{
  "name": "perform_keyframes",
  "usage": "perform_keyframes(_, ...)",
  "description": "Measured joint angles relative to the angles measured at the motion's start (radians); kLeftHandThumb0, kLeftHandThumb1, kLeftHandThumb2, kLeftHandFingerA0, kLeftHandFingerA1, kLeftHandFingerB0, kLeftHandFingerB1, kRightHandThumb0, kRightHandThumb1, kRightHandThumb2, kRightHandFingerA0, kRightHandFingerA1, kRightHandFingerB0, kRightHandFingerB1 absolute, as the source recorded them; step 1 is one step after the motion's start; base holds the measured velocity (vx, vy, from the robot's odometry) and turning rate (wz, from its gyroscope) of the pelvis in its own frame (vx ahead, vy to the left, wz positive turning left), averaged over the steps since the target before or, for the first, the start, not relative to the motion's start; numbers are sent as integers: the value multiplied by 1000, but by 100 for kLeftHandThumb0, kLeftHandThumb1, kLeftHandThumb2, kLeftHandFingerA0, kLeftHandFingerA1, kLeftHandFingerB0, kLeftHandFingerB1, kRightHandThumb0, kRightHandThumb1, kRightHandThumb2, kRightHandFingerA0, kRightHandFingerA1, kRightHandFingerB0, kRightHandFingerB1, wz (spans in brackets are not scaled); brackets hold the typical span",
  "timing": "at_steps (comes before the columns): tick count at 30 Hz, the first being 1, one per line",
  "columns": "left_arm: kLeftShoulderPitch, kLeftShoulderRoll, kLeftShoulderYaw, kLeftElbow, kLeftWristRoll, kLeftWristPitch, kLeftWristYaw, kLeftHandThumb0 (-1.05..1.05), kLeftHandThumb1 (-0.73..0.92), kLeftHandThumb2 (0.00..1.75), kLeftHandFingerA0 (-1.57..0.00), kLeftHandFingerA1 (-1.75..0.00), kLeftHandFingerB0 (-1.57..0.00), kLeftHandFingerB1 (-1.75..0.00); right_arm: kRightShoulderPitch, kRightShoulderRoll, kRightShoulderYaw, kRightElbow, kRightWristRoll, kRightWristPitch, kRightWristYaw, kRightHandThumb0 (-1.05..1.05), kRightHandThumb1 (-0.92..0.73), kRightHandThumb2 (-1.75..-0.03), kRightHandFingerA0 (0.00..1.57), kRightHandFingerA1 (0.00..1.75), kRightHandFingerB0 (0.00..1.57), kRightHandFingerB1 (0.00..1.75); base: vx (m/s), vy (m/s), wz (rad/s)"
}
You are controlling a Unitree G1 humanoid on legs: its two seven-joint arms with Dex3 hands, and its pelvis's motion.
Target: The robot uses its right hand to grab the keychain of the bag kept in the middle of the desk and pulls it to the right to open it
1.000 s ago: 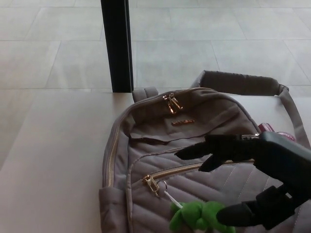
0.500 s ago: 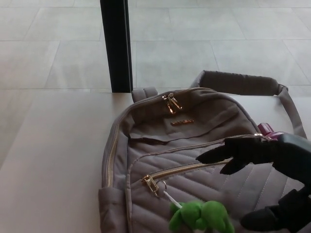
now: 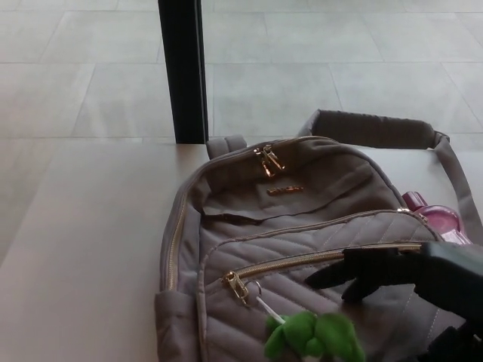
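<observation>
A grey quilted backpack [image 3: 294, 226] lies flat in the middle of the desk. Its front pocket has a gold zipper [image 3: 302, 262] that looks closed, with the pull [image 3: 236, 286] at the left end. A green plush keychain [image 3: 313, 337] hangs from that pull on a white cord, at the bottom edge of the picture. My right hand [image 3: 400, 275] hovers over the bag's lower right, open, fingers [image 3: 339, 273] pointing left just below the zipper line. It holds nothing and stands up and right of the keychain. My left hand does not show.
A black post [image 3: 182, 72] stands behind the desk's far edge. A pink object [image 3: 434, 213] peeks out at the bag's right side. The bag's padded strap [image 3: 373, 128] curves across the back right. The beige desk top [image 3: 83, 249] stretches left of the bag.
My right hand has drawn back to the right and lower; its fingers have left the bag's middle and its thumb has dropped out of view. Bag and keychain stay put.
</observation>
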Motion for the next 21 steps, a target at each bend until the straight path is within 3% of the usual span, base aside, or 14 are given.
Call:
perform_keyframes(1, -1, 0, -1, 0, 0, 0, 0, -58, 48, 55, -45, -54, -68, -44, 8, 2, -2, 0, -3, -4, -4, -71, -38, -83, 59, 76, 32, 46, 0, 0, 0)
perform_keyframes(2, -3, 0, -1, 2, 0, 0, 0, -58, 49, 54, -43, -55, -68, -44, 22, 3, -6, 0, -12, -10, -12, -69, -51, -57, 56, 71, 38, 36, 0, 0, 0)
perform_keyframes(6, -3, 0, -3, 4, 0, 0, 0, -57, 49, 55, -45, -54, -68, -44, 53, 6, -9, 1, -38, -24, -36, -68, -52, -56, 55, 74, 38, 35, 0, 0, 0)
perform_keyframes(7, -4, 0, -4, 4, 0, 0, 0, -61, 44, 58, -46, -58, -68, -47, 57, 7, -10, 2, -43, -27, -41, -72, -55, -57, 49, 66, 37, 35, 0, 0, 0)
perform_keyframes(8, -4, 0, -4, 4, 0, 0, 0, -59, 44, 57, -47, -58, -69, -46, 63, 10, -9, 2, -55, -27, -49, -81, -48, -86, 50, 69, 32, 44, 0, 0, 0)
perform_keyframes(9, -4, 0, -5, 3, 0, 0, 0, -59, 39, 83, -43, -61, -66, -60, 68, 15, -7, 1, -64, -26, -56, -68, -54, -57, 49, 62, 38, 34, 0, 0, 0)
perform_keyframes(10, -4, 0, -7, 3, 1, 0, 0, -57, 49, 55, -45, -56, -67, -45, 71, 21, -5, -1, -72, -24, -62, -66, -53, -57, 50, 61, 38, 34, 0, 0, 0)
perform_keyframes(11, -4, 1, -9, 3, 1, 0, 0, -59, 51, 56, -41, -54, -66, -43, 74, 29, -2, -2, -79, -21, -67, -71, -43, -81, 53, 68, 33, 45, 0, 0, 0)
perform_keyframes(16, -10, 7, -28, 3, 9, 0, 0, -59, 50, 55, -45, -54, -70, -43, 78, 79, 35, -16, -126, -15, -101, -78, -46, -83, 52, 63, 33, 44, 0, 0, 0)
perform_keyframes(17, -12, 7, -30, 3, 9, 0, 0, -62, 44, 59, -46, -56, -68, -47, 78, 85, 41, -20, -134, -12, -104, -66, -52, -57, 57, 59, 39, 35, 0, 0, 0)
perform_keyframes(18, -13, 7, -32, 3, 9, 0, 0, -62, 44, 59, -45, -56, -67, -46, 78, 90, 47, -23, -139, -8, -106, -75, -44, -83, 55, 64, 35, 46, 0, 0, 0)
perform_keyframes(19, -14, 7, -32, 3, 9, 0, 0, -62, 44, 59, -45, -56, -67, -46, 77, 101, 58, -26, -150, -6, -112, -75, -44, -83, 55, 64, 35, 46, 0, 0, 0)
perform_keyframes(20, -14, 7, -32, 3, 9, 0, 0, -59, 49, 56, -47, -56, -67, -44, 76, 111, 66, -26, -157, -6, -116, -68, -53, -57, 63, 59, 40, 34, 0, 0, 0)
perform_keyframes(21, -14, 7, -32, 3, 8, -1, 0, -59, 49, 56, -47, -56, -67, -44, 76, 115, 71, -26, -164, -5, -118, -68, -53, -57, 63, 59, 40, 34, 0, 0, 0)
